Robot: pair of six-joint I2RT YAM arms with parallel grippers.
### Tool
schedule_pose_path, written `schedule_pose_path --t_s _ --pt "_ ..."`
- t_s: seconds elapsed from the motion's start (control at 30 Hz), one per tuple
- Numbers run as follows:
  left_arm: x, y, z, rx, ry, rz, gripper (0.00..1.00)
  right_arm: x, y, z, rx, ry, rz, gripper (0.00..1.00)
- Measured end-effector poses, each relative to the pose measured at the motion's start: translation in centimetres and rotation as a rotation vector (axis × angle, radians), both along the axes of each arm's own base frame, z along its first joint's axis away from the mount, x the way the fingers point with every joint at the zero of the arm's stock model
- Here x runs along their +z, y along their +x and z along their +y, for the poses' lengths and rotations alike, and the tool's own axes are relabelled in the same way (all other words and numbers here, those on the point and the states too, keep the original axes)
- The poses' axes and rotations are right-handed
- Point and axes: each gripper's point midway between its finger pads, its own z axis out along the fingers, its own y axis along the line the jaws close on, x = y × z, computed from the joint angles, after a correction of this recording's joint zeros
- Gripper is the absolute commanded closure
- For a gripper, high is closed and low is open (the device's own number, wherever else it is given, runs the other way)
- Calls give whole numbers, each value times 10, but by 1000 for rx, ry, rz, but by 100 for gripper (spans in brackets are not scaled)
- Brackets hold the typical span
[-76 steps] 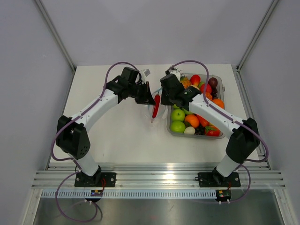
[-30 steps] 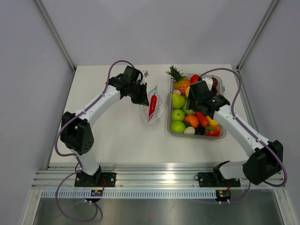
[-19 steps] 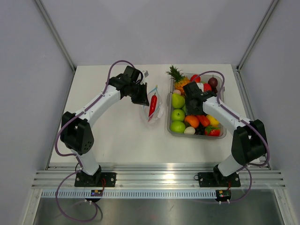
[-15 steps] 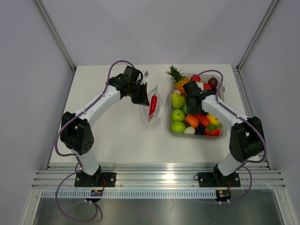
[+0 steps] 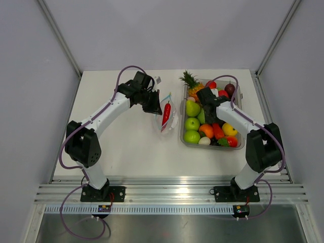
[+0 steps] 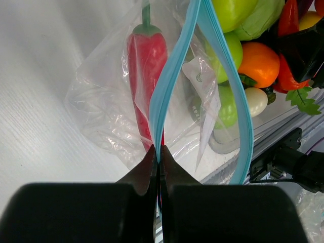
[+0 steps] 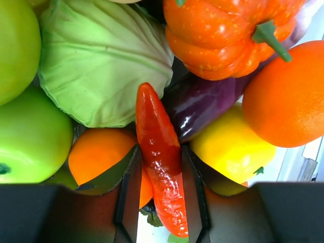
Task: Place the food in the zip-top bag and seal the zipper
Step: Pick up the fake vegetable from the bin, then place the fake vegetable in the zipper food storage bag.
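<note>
left gripper (image 6: 158, 151) clamped shut on zipper (image 6: 173, 66), lower centre | right gripper (image 7: 160, 151) part-closed, pinched orange-red pepper (image 7: 152, 116), centre | red chili (image 6: 147, 61) lay inside zip-top bag (image 6: 96, 101)

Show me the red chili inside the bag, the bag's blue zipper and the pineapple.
chili in the bag (image 6: 147, 71): left wrist view, mid body.
blue zipper (image 6: 169, 71): left wrist view, left strip.
pineapple (image 5: 196, 91): top view, its body.

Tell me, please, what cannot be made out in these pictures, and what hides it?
Left wrist view: the chili's lower tip, behind the blue zipper and the left gripper pinching it.
Top view: the right gripper's fingertips, under its own wrist over the tray; the bag's mouth, too small.
</note>
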Motion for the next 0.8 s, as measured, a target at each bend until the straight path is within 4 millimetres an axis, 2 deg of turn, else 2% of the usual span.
schedule_pose_path --t_s 0.03,0.1,0.2,0.27,0.43,0.57,0.7,0.8 --pt "0 0 0 -2 -1 1 100 1 0 0 -1 3 -2 80" --pt "1 -2 -1 -5 -3 1 100 8 -2 0 1 11 -11 83" --pt "3 -3 -2 -8 -6 -2 100 28 -5 0 6 33 -50 91" --pt "4 -3 -2 -9 -7 -3 100 50 -6 1 13 64 -95 97" --pt "4 -5 -4 -16 -11 0 100 116 -3 13 32 191 -251 100" --pt "5 -6 -5 -19 -17 3 100 178 -1 36 32 405 -424 100" --pt "5 -7 -6 -17 -21 9 100 243 -4 71 66 680 -625 100" --pt "5 -7 -7 -15 -24 12 100 273 -3 108 118 814 -706 100"
